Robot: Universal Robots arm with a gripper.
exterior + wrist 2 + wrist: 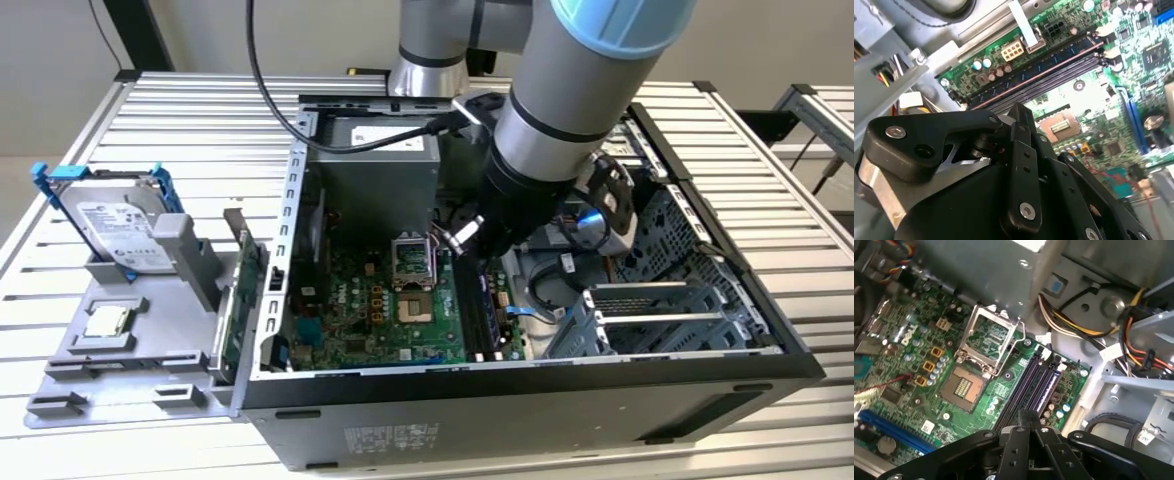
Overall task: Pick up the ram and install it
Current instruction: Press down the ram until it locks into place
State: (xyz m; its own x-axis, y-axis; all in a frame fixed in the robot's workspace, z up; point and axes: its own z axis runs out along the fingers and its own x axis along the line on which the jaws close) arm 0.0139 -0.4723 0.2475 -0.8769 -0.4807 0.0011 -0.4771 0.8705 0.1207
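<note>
The ram (1039, 67), a long dark bluish stick with a row of chips, lies along the memory slots (1029, 380) on the green motherboard (360, 310) inside the open computer case (534, 400). My gripper (467, 238) hangs at the arm's end just above the far end of those slots. In both wrist views its black fingers (1019, 112) (1026, 416) meet, shut, with nothing visible between them. The fingertips sit close over the slots, and I cannot tell whether they touch the ram.
On the exterior view's left, a grey tray (134, 370) holds a silver hard drive (120, 235) in a blue bracket and a small pale processor chip (107, 320). A green board strip (231, 310) stands between tray and case. The open processor socket (989, 340) and cable bundles (1074, 330) flank the slots.
</note>
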